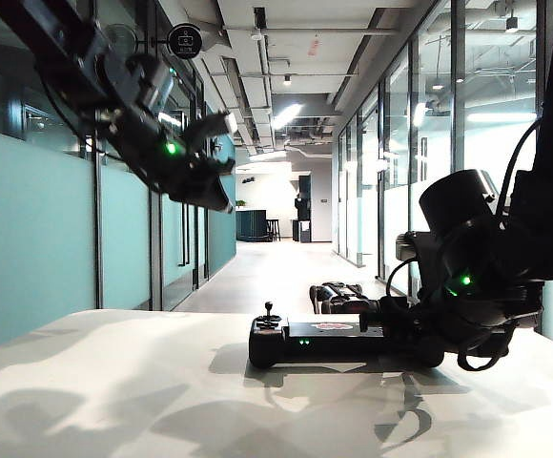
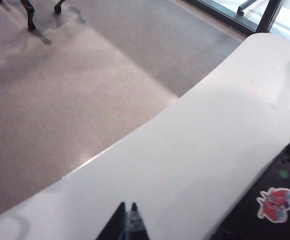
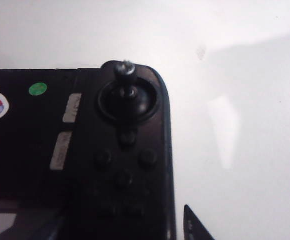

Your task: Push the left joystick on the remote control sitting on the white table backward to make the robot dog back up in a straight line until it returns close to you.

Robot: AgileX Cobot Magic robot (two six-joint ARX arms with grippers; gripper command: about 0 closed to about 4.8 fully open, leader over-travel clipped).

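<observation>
Both arms are black, built of rounded, bulky housings with glossy casings; each carries a small green light near the wrist; thin black cables loop beside the joints. The left gripper (image 1: 221, 181), upper left of the exterior view, ends in dark tapered fingers; the right gripper (image 1: 405, 336), lower right, is equally black and chunky.

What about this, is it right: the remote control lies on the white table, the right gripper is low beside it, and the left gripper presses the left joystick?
One part is wrong. The exterior view shows the left gripper raised high above the white table, not touching the left joystick. The remote control does lie on the table, with the right gripper low beside it.
</observation>
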